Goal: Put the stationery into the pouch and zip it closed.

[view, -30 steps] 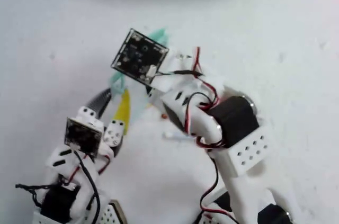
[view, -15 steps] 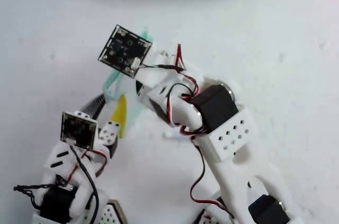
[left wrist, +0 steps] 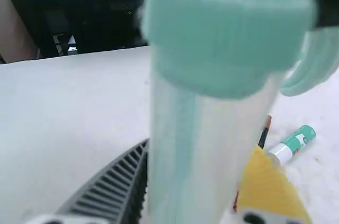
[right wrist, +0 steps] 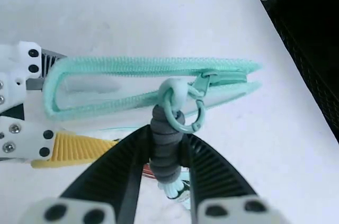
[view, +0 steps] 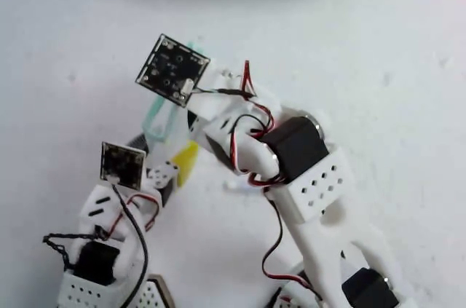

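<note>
Pouch (right wrist: 148,75), mint and half see-through, is held between my two hands, low over the white surface (right wrist: 106,12). I cannot tell if it touches the surface.

My right hand (right wrist: 167,135) is pressed together on the grey zip pull (right wrist: 164,166), which hangs by a ring from the slider (right wrist: 204,81) just ahead of my fingertips. My left hand (left wrist: 201,150) has the opposite end. The pouch stands between its grey finger and its yellow finger, and I judge that they pinch it, though the fabric hides the contact itself.

The slider sits at the end next to my right hand. From there the two zip edges run apart toward my left hand, so the mouth is open. A pencil (left wrist: 263,131) and a small green and white tube (left wrist: 292,143) lie on the surface just beyond the yellow finger of my left hand, and they look to be outside the pouch. So I think the step in hand is opening the mouth, and the filling is not yet done.

For the next move my left hand should hold its end firm. My right hand must let go of the pull and take the pencil, which lies flat and thin, so it asks for a low, narrow pinch. The soft mouth may fall shut once the pull is free.
</note>
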